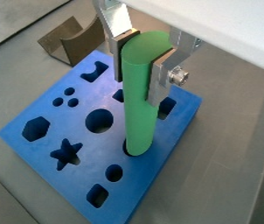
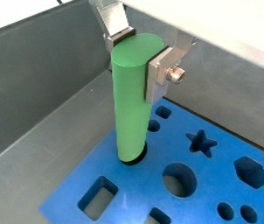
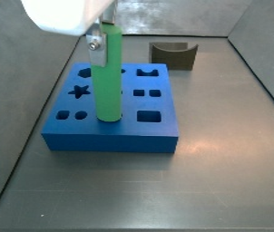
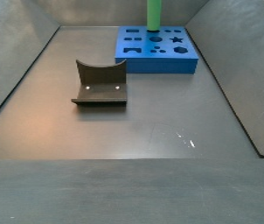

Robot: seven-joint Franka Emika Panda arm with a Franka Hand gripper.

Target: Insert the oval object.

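Gripper (image 1: 142,59) was above the blue block (image 1: 52,109), jaws pinching the upper part of the green oval peg (image 1: 141,96); silver finger plates (image 1: 165,68) pressed flat vs peg's sides in both wrist views, only peg-width apart. Peg stood upright, lower end at/in a hole of the block (image 2: 129,157); how deep it sat couldn't be told.

Side view, L to R: star cutout (image 3: 82,91) on block's left part, then green peg (image 3: 108,77) rising from block top w/ gripper (image 3: 101,41) at its top, square-ish holes to the right, dark grey curved block (image 3: 173,54) behind, close to blue block (image 3: 112,134).

Other side view: curved block (image 4: 100,84) left of centre on grey floor (image 4: 158,131), blue block (image 4: 158,51) far back, peg (image 4: 153,16) standing on it; gripper out of frame there. Nothing lay between curved block and blue block.
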